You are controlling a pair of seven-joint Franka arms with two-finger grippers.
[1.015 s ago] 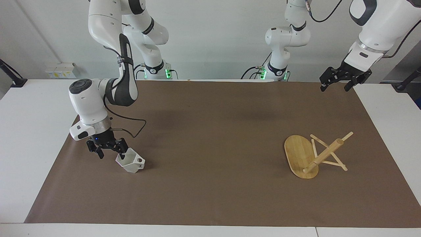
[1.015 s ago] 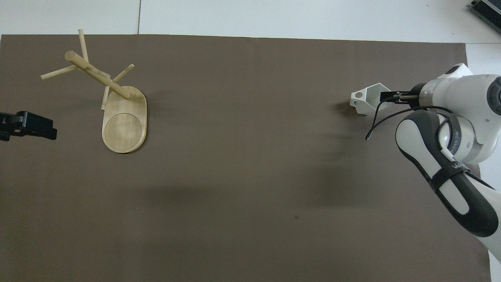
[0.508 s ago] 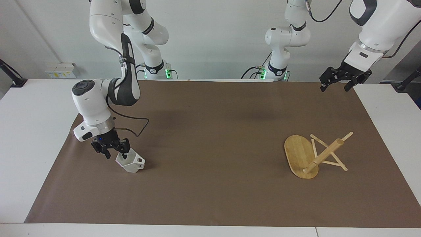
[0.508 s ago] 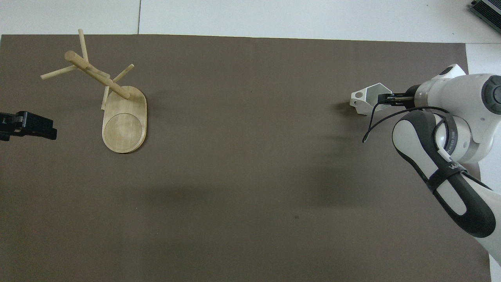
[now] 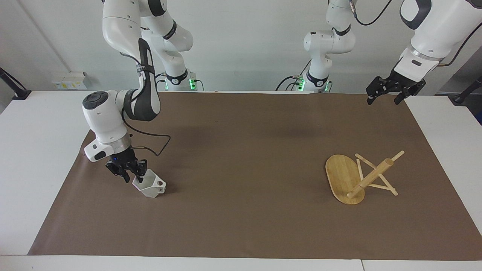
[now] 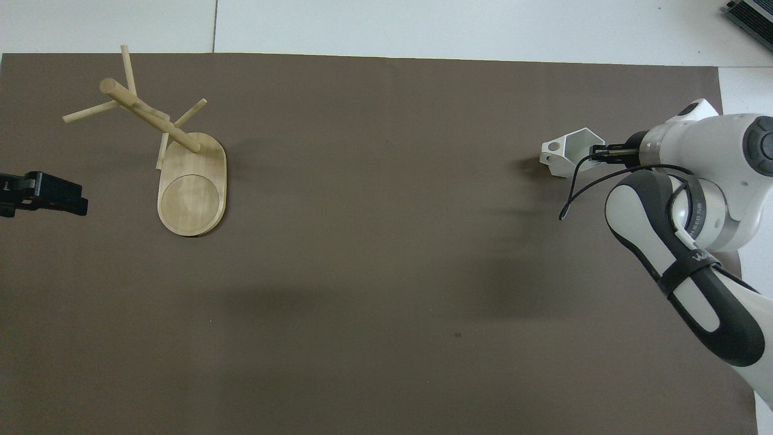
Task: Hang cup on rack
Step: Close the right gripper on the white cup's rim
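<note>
At the lower left of the facing view, the right claw [image 5: 132, 174] is down at the rim of the cup [image 5: 150, 184], one finger on either side of the wall, but whether the fingers already pinch it cannot be told. The cup rests on the brown mat [image 5: 241, 169] that covers the worktop [image 5: 34, 150], tipped so that its open mouth faces up toward the claw, and its blocky handle with the round hole points toward the middle of the frame. In the overhead view the cup [image 6: 567, 154] sits at the right of the frame, and the right claw [image 6: 599, 152] comes to its rim from the right edge.

The rack [image 5: 357, 177] stands upright at the lower right of the facing view, on the left arm's end of the worktop and well apart from the cup. Its oval base lies flat and its post slants up toward the frame's right, with thin pegs crossing it. In the overhead view the rack [image 6: 175, 157] is at the upper left.

The left claw [image 5: 385, 97] hangs with its fingers apart at the upper right of the facing view, over the corner of the mat, and the left arm waits. In the overhead view the left claw [image 6: 36, 194] shows at the left edge.
</note>
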